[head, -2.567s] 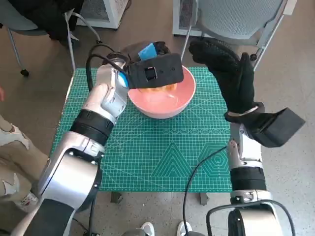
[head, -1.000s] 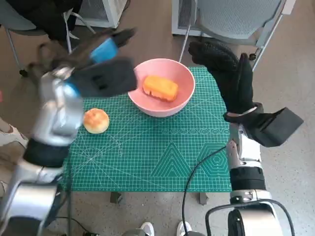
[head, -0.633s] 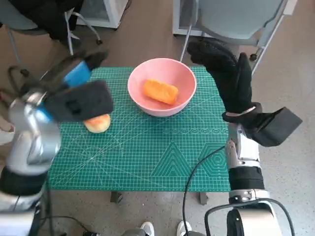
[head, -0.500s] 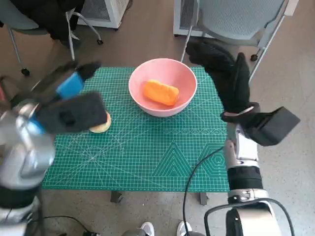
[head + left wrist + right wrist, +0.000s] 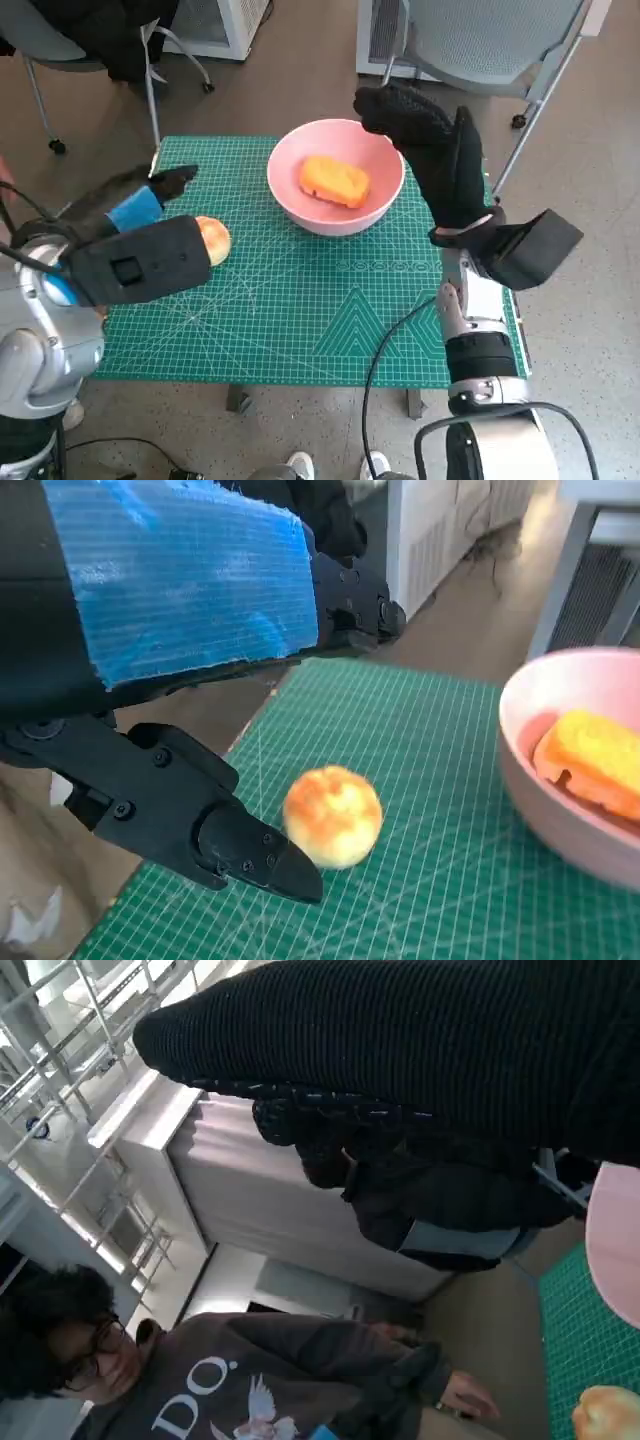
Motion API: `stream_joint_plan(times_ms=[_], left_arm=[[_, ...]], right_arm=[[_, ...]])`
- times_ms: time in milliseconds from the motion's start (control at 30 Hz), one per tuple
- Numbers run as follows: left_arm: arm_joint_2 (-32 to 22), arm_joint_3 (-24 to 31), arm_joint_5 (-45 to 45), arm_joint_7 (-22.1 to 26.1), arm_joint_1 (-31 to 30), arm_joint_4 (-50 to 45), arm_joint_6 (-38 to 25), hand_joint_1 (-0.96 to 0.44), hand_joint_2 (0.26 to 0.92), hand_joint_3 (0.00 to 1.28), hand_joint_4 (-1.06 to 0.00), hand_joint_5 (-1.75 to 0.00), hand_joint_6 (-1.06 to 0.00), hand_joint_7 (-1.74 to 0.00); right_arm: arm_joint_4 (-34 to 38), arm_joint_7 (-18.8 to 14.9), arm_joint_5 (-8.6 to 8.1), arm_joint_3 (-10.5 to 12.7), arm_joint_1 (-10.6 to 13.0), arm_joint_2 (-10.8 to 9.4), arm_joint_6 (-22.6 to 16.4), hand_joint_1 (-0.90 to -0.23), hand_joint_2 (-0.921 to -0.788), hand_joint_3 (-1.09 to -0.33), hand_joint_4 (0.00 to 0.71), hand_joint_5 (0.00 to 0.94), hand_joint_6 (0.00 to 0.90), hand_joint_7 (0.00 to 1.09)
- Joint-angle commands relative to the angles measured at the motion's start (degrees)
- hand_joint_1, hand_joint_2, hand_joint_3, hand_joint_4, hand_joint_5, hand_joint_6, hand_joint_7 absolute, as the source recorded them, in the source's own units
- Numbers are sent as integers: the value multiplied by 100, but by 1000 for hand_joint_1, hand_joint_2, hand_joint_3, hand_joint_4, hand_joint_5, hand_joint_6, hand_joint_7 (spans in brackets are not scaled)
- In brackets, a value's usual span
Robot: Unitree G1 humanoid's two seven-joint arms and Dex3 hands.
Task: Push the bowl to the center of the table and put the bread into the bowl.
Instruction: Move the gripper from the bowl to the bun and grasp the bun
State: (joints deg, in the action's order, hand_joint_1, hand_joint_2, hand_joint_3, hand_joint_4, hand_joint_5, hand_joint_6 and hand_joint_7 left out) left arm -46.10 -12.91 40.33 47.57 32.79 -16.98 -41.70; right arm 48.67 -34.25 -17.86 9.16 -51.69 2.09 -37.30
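the round bread (image 5: 212, 240) lies on the counter (image 5: 330, 310) just under the spread, empty left hand (image 5: 135, 212), well left of the pink bowl (image 5: 336, 178), beside which the right hand (image 5: 432, 150) hovers open.

The left hand (image 5: 135, 213) is low on the left side, held flat with its fingers (image 5: 240, 845) apart and nothing in them. The right hand (image 5: 435, 155) is raised on the right, fingers stretched out and spread, holding nothing.
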Motion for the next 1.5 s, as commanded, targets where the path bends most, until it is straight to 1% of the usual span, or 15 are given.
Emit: stream_joint_plan(times_ms=[33,500,867,1267,1500], left_arm=[[-4,-178,113,-13,149,326,82,-377,708,0,1,1,-132,0],[356,-733,299,-275,660,1837,357,-364,700,0,1,1,-120,0],[674,-1117,517,-463,1080,2907,549,-400,699,0,1,1,-116,0],[1037,-1399,577,-707,1538,4130,843,-435,699,0,1,1,-112,0],[1333,-1466,483,-1014,1895,5159,1127,-432,697,0,1,1,-109,0]], right_arm=[[113,-77,-35,56,6,22,34,-670,-921,-899,153,8,0,492],[44,-140,-12,110,28,101,51,-669,-921,-900,153,6,-1,501],[33,-190,6,113,43,193,27,-686,-921,-898,152,5,-1,499],[-14,-250,-4,118,67,284,36,-687,-921,-901,151,3,-1,487],[-72,-292,-49,132,94,309,126,-685,-921,-904,150,2,-1,483]])
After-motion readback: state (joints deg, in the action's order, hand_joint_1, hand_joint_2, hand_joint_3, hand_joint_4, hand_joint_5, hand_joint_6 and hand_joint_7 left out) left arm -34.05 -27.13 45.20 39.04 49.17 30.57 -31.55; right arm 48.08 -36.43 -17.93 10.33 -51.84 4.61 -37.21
